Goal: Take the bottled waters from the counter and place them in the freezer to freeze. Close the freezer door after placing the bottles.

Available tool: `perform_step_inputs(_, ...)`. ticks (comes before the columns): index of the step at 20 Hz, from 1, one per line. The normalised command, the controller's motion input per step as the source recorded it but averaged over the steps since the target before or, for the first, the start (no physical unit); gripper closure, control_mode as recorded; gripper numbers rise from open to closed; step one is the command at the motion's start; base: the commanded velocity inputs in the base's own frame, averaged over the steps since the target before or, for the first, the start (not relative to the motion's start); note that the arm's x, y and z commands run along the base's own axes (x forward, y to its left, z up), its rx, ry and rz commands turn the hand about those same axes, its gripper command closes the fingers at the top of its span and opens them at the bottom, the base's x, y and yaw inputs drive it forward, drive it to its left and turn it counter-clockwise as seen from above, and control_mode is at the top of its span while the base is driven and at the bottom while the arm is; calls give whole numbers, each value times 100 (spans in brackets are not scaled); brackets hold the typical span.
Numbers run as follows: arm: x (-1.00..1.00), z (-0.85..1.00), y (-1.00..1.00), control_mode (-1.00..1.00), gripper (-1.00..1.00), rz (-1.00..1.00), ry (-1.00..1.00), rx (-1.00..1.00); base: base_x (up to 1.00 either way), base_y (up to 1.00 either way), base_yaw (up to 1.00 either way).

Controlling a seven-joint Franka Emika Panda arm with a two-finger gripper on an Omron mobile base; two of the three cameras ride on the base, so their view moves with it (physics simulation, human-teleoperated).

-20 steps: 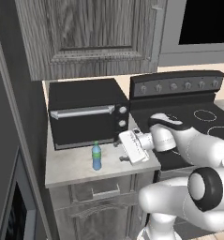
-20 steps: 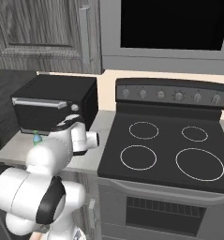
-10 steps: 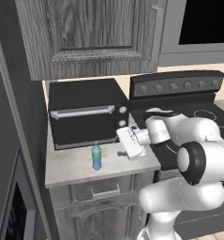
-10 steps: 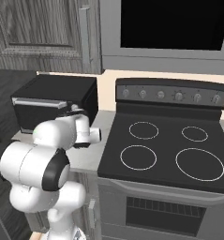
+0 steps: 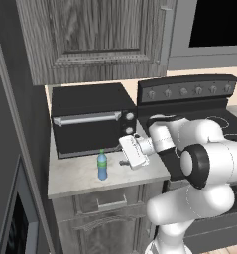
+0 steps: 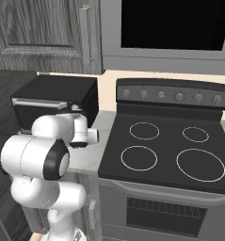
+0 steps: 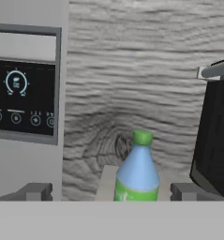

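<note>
The translucent blue bottle with a green cap (image 5: 102, 165) stands upright on the pale stone counter (image 5: 75, 177), in front of the toaster oven. My gripper (image 5: 123, 161) is level with it, just to its right, and points at it. In the hand view the bottle (image 7: 137, 171) rises between the two fingertips (image 7: 36, 191), a little right of centre, and the gripper (image 7: 111, 192) is open with nothing in its grasp. The freezer door (image 7: 26, 159) with its black dispenser panel (image 7: 22, 101) stands beyond the bottle on the left. The red-capped bottle is out of view.
The black toaster oven (image 5: 90, 124) fills the back of the counter, close behind the bottle and my hand. The black stovetop (image 6: 165, 150) lies to the right. A wood-grain cabinet (image 5: 95, 34) hangs overhead. The counter's front edge (image 5: 105, 187) is near.
My arm's elbow has swung up and over toward the stove, while the hand has edged slightly toward the blue bottle. The bottle has not moved.
</note>
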Motion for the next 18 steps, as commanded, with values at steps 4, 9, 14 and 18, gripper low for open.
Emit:
perform_step_inputs(4, 0, -12, 13, -100, -100, -17, 0, -1, 0, 0, 0)
perform_step_inputs(9, -3, -5, 3, -100, -100, -19, 0, 0, 0, 0, 0)
perform_step_inputs(14, 0, -2, 1, -100, -100, -7, 0, 0, 0, 0, 0)
perform_step_inputs(18, 1, -3, 0, -100, -100, -1, 0, 0, 0, 0, 0)
